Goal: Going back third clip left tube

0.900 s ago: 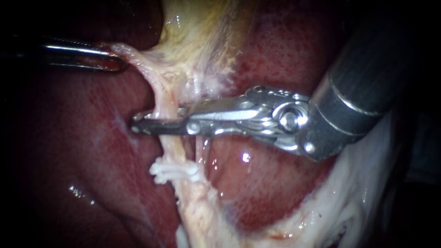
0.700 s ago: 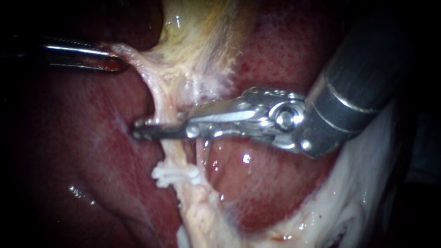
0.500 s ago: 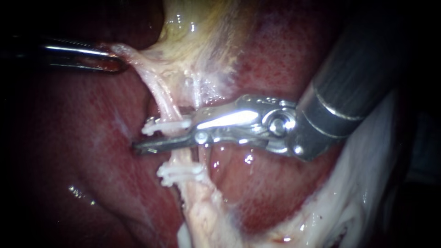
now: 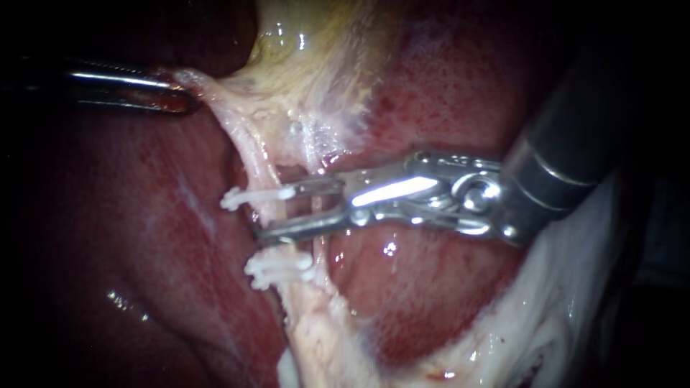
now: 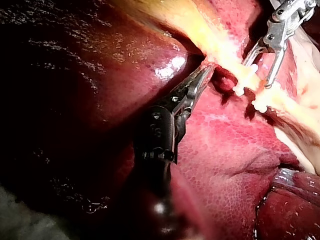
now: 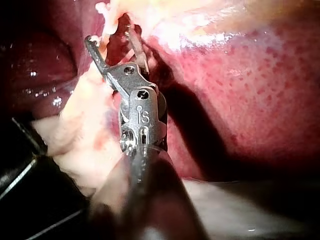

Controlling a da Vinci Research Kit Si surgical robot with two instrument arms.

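Right instrument (image 4: 284, 212): centre frame, silver jaws gaping empty astride pale left tube (image 4: 262, 169).
White plastic clip (image 4: 255, 196): sitting across that tube, beside the jaws.
Left instrument (image 4: 180, 99): upper left, jaws pinching pale tissue (image 4: 215, 97), stretching it taut.

Across the tube (image 4: 251, 159), three clips, upper clip (image 4: 255, 195) over two lower clips (image 4: 280, 267), right instrument (image 4: 282, 213) lying between them from the right. Up left, left instrument (image 4: 180, 98) clamped on tissue (image 4: 210, 85) above the tube. Behind all, liver (image 4: 129, 237).
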